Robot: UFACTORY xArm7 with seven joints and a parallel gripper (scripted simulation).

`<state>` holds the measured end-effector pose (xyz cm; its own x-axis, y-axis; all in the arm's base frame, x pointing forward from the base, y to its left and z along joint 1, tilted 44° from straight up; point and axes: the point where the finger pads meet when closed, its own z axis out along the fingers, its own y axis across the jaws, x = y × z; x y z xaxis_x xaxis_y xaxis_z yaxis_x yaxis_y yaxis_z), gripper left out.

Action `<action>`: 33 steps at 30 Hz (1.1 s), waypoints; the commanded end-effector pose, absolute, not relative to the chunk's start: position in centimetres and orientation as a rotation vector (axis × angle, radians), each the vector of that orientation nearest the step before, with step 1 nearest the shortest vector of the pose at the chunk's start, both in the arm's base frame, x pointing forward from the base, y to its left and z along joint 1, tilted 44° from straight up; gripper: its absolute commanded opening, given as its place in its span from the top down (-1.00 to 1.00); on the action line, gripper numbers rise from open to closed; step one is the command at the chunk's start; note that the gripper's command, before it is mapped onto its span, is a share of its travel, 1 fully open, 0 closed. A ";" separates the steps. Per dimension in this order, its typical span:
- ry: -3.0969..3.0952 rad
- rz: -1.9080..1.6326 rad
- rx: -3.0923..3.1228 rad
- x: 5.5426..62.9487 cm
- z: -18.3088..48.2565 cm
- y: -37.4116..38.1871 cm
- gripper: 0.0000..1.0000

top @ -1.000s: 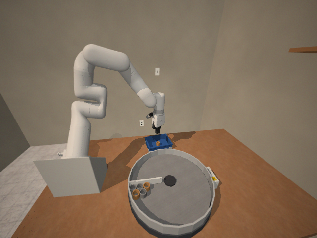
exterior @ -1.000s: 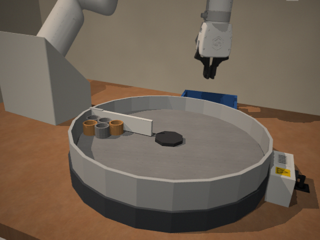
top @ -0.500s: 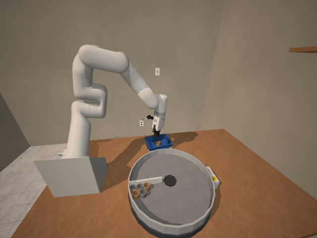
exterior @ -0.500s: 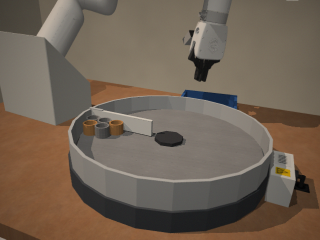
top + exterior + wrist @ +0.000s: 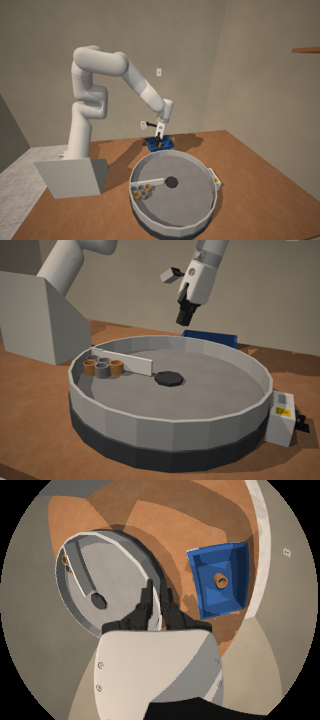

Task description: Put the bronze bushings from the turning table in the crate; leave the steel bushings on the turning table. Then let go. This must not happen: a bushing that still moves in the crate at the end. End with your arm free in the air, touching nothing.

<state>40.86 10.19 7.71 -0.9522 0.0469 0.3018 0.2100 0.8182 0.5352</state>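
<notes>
The gripper (image 5: pixel 184 317) is hanging in the air with its fingers drawn nearly together and nothing between them, just above the back rim of the turning table (image 5: pixel 165 418) and in front of the blue crate (image 5: pixel 211 337), which is sitting toward the far edge of the bench (image 5: pixel 258 180). One bronze bushing (image 5: pixel 218 580) is lying in the crate already. The two bronze bushings left to fetch, one (image 5: pixel 89 367) by the wall and the other (image 5: pixel 116 367) nearer the hub, are standing upright on the disc on the side of the table toward the robot's base (image 5: pixel 36 325), well apart from the gripper, across the disc and lower down. They are standing with their bores pointing up, so there is no long side to line up with. Three steel bushings (image 5: pixel 102 369) are touching them in one cluster, pressed against a pale guide bar (image 5: pixel 129 363) that is running from the rim to the dark hub (image 5: pixel 169 378). Room looks tight: the wall is flanking one bronze bushing, the bar is backing the other, and a steel one is sitting between them. My guess is that a fingertip into a bore from above, with the fingers widened first, is offering the most room, and the rim needs clearing on the way.
</notes>
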 end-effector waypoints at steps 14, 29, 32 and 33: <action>-2.773 -0.693 0.585 38.4 0.7 2.6 0.79; -2.617 -0.471 1.369 35.7 -6.7 -5.1 0.79; -2.601 -0.457 1.414 35.5 -7.1 -5.5 0.79; -2.585 -0.443 1.456 35.3 -7.5 -5.9 0.79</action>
<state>35.42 -4.78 -6.39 -0.5818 -0.8133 0.0019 -0.7592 0.5440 0.3573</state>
